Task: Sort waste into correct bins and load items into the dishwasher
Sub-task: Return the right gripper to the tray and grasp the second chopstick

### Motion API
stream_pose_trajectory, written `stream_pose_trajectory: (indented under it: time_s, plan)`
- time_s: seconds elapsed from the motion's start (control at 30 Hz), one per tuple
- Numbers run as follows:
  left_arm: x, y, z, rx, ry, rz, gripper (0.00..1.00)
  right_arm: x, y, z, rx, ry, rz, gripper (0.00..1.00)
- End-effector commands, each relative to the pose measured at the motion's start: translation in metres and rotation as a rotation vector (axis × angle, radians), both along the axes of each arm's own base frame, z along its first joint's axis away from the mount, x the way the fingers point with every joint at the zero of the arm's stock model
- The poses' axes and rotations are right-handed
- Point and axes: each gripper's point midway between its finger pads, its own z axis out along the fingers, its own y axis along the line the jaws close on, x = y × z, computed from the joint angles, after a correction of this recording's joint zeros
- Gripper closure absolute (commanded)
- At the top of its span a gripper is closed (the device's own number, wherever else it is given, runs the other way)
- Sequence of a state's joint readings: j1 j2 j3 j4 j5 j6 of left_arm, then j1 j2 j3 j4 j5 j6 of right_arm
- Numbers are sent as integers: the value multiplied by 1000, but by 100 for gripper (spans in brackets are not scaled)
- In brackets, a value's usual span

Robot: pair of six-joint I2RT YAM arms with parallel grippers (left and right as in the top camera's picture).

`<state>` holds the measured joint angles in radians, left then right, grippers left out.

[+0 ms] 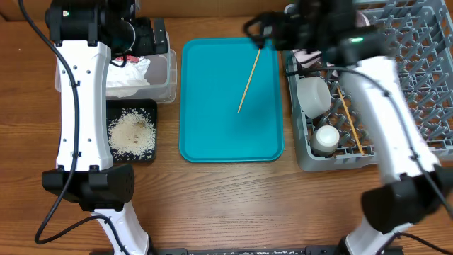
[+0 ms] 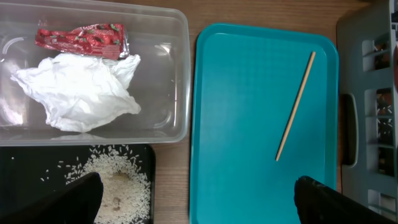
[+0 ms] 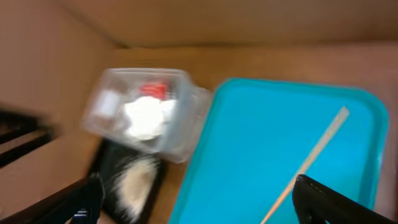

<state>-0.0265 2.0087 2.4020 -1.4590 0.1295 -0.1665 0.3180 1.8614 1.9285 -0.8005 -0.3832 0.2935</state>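
One wooden chopstick [image 1: 248, 78] lies slanted on the teal tray [image 1: 212, 127]; it also shows in the left wrist view [image 2: 295, 106] and, blurred, in the right wrist view [image 3: 317, 152]. The clear tub [image 2: 180, 74] holds the red wrapper [image 2: 81, 38] and the white napkin [image 2: 78, 93]. The black tray [image 1: 145, 110] holds rice [image 1: 131, 133]. The grey dish rack [image 1: 425, 71] holds a white bowl [image 1: 313, 95], a white cup [image 1: 327, 137] and another chopstick [image 1: 350, 120]. My left gripper [image 2: 198, 183] is open and empty above the tub's right side. My right gripper [image 3: 199, 183] is open and empty, high by the chopstick's far end [image 1: 263, 34].
A pink-white dish [image 1: 306, 55] shows partly under the right arm at the rack's left edge. A cardboard wall stands behind the table. The right arm crosses over the rack's middle.
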Motion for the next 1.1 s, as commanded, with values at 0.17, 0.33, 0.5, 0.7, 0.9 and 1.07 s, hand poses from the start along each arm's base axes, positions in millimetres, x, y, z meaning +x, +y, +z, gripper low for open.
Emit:
stream_pose_trajectory:
  time_s: [0.17, 0.33, 0.5, 0.7, 0.9, 1.07]
  plan:
    - [2, -3, -2, -1, 4, 6, 0, 31, 8, -90, -295, 58, -382, 7]
    - [2, -3, -2, -1, 4, 6, 0, 36, 11, -148, -338, 161, -396, 16]
    - [2, -3, -2, -1, 4, 6, 0, 34, 10, -185, -376, 234, -400, 24]
    - [2, -3, -2, -1, 4, 6, 0, 27, 15, -236, -390, 344, -386, 35]
    - [2, -3, -2, -1, 4, 6, 0, 22, 12, -265, -389, 420, -448, 52]
    - [2, -3, -2, -1, 4, 5, 0, 20, 10, -281, -398, 452, -473, 60]
